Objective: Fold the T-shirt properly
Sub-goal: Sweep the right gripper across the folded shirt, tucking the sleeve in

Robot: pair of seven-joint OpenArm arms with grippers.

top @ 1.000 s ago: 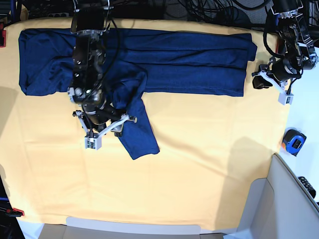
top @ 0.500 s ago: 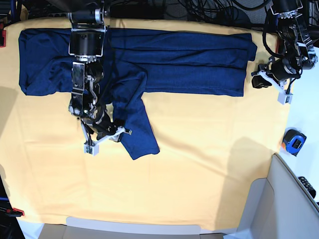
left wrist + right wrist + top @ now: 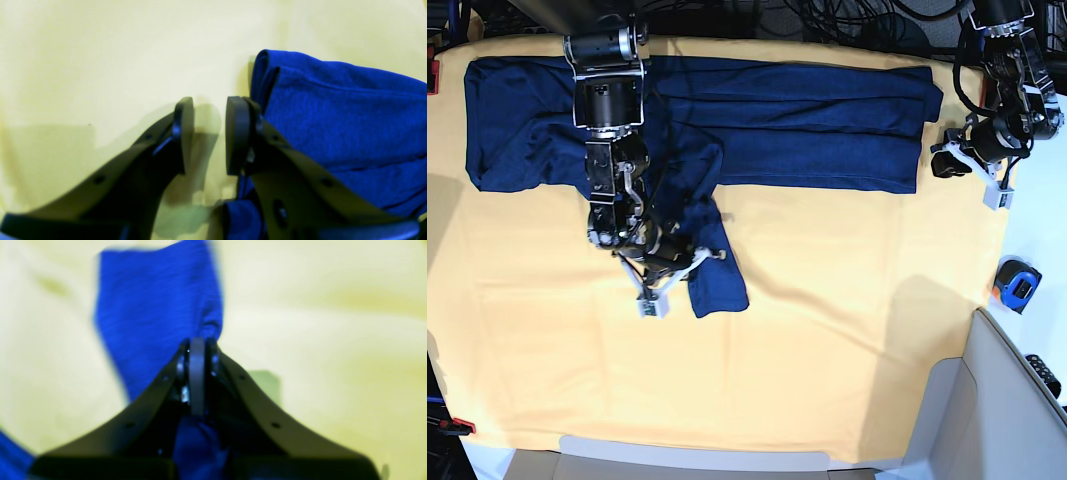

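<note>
One T-shirt (image 3: pixel 757 125) is seen, dark navy and long-sleeved, spread across the far part of the tabletop (image 3: pixel 827 340), which is covered by a single yellow cloth (image 3: pixel 547 370). The body of the garment is laid as a long folded band running nearly from the far left corner toward the far right edge. One sleeve is draped from the band toward the middle of the tabletop, ending in a blunt cuff.

Two tools are counted. The right tool (image 3: pixel 689 262) is placed over that hanging sleeve, on its left border close to the cuff. In the right wrist view its jaws are pressed together, and a pinch of blue fabric (image 3: pixel 156 306) is caught between them, with more cloth bunched beneath the jaws; the sleeve is seen stretching away from the tips over the yellow cloth.

The left tool (image 3: pixel 967 160) is held near the far right edge of the tabletop, just beside the right end of the folded band. In the left wrist view the left tool (image 3: pixel 209 135) is shown with a narrow gap between its pads, and nothing is held in that gap; the folded edge of the shirt (image 3: pixel 333 116) is seen just beside the outer face of one pad.

One blue and black tape measure (image 3: pixel 1015 284) is lying off the cloth at the right edge.
</note>
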